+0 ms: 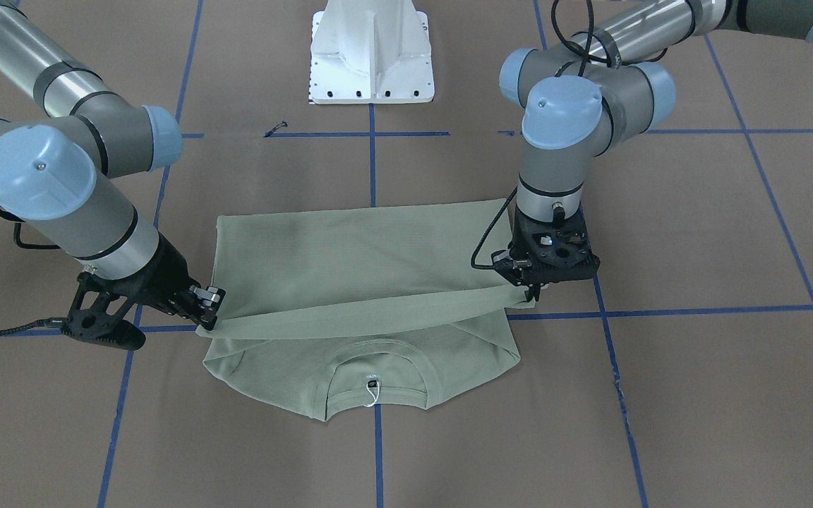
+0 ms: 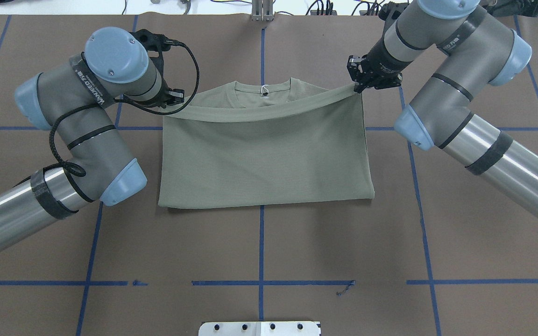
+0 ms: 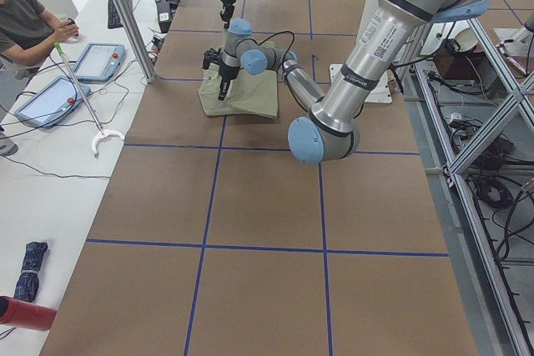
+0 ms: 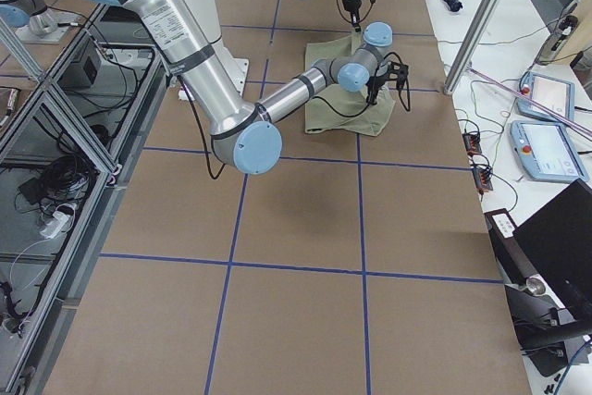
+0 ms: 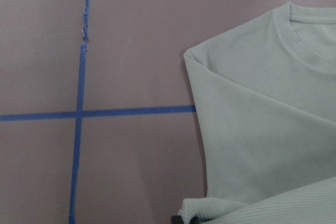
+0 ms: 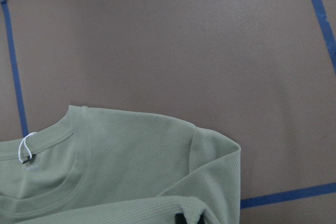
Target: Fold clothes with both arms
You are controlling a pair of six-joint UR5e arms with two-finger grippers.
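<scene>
While the left gripper (image 1: pixel 532 291) and the right gripper (image 1: pixel 209 309) each pinch one corner of the bottom edge (image 2: pixel 269 110) between tightly closed fingers, that edge hangs like a tight band just above the shirt (image 2: pixel 264 158), near the neck hole (image 2: pixel 263 88). The shirt lies on the brown table (image 2: pixel 269 242) between the two grippers, with its lower half pulled over its top half. I think both grippers should go forward at the same speed and hold the edge level. Then they can set it down straight across the shoulders and let go together, so no bumps form.
</scene>
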